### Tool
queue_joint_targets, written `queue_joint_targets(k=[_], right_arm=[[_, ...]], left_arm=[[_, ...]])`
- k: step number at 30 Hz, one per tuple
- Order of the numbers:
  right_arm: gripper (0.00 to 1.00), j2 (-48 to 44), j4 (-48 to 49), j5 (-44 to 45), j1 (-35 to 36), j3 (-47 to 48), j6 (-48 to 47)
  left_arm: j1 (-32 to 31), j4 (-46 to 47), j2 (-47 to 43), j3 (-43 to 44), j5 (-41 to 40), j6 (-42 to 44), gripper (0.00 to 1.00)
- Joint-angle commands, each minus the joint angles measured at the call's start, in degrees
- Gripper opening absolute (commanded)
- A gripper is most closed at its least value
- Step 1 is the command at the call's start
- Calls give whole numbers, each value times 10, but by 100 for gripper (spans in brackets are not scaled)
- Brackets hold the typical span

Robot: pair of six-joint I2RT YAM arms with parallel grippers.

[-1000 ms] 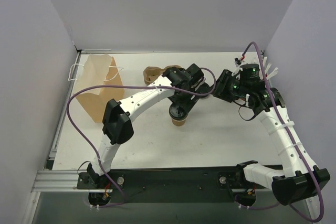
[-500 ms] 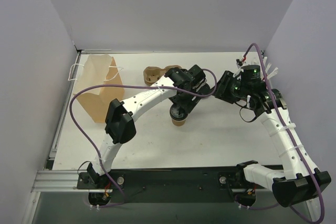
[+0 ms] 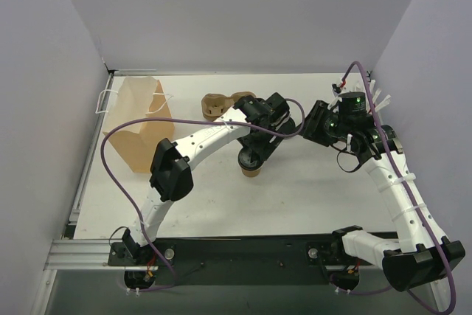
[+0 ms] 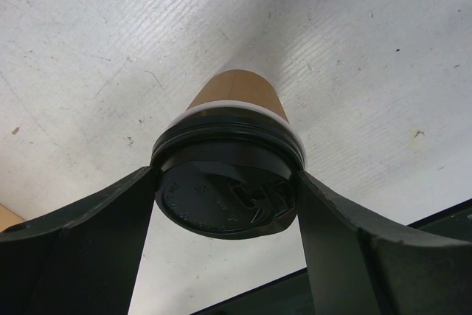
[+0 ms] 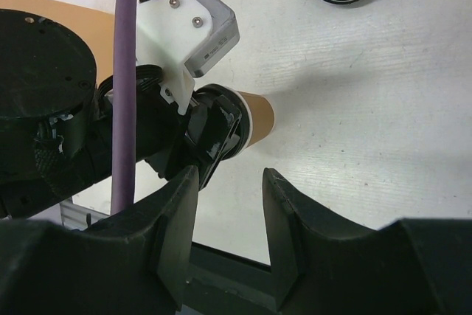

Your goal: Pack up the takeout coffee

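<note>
- Your left arm (image 3: 206,138) has edged its elbow rightward; the left gripper (image 4: 227,182) clamps the round black lid of the takeout coffee (image 4: 237,94), centre frame.
- Your right gripper (image 5: 230,182) gapes empty.

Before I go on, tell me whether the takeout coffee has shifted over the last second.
No. The takeout coffee sits at the same spot relative to the brown paper bag.

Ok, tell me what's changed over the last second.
Very little. The left arm swung its elbow slightly to the right while the left gripper stayed clamped on the lid of the takeout coffee, which stands in the same spot on the table. The right gripper remains open nearby, holding nothing, and the paper bag hasn't moved.
</note>
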Motion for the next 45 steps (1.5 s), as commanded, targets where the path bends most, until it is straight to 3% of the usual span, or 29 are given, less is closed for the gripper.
queue_joint_targets(k=[1,45], right_arm=[[36,-15,10,-12,-1,4,-7],[36,-21,3,-5,-1,-4,-10]], left_arm=[[-8,-11,14,31,-7,13,81],[-14,-3,19,41,13,24,90]])
